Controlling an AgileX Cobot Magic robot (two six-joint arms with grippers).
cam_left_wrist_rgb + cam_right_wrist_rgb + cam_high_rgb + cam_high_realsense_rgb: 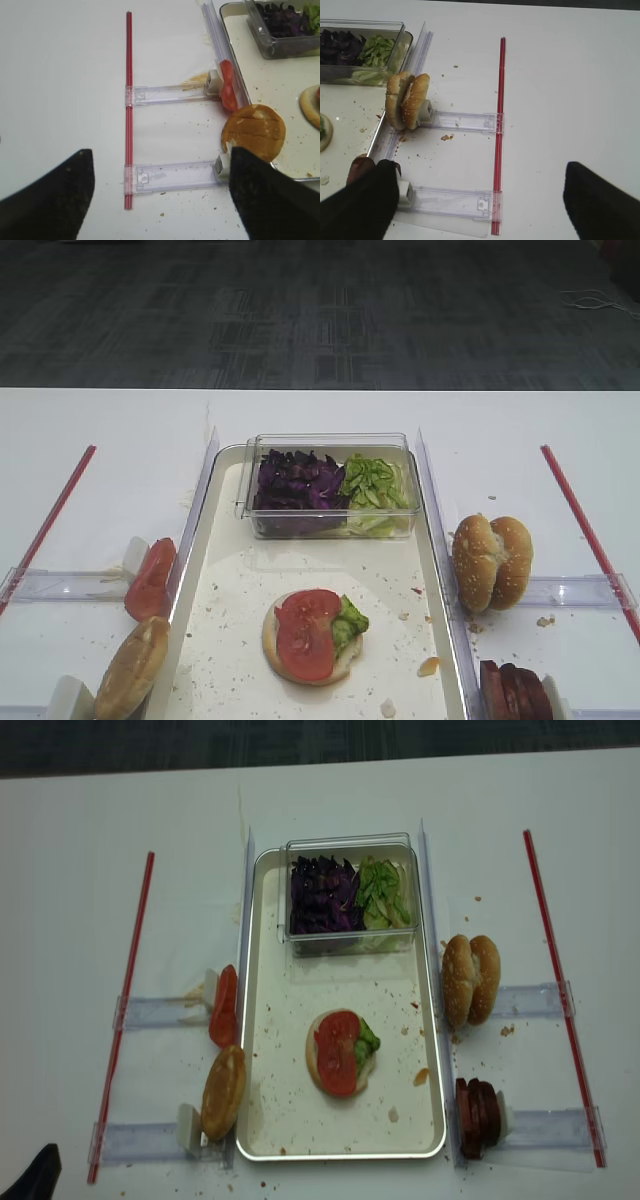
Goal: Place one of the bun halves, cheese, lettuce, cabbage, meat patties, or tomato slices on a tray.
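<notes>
The cream tray (228, 540) holds a bun half (300, 665) topped with lettuce (350, 625) and a tomato slice (306, 633). Purple cabbage (297, 483) and more lettuce (375, 485) fill a clear box at the tray's far end. Left of the tray stand tomato slices (227, 90) and a bun half (253, 131). To its right are two bun halves (407, 100) and meat patties (515, 690). My left gripper (159, 165) hovers open over the left rack, empty. My right gripper (480, 172) is open over the right rack, empty. No cheese is in view.
Clear plastic rack strips (170, 94) and red rods (128, 100) lie on the white table on both sides of the tray. Crumbs are scattered over the tray and the table (447, 136). The table's far edge meets dark carpet (320, 320).
</notes>
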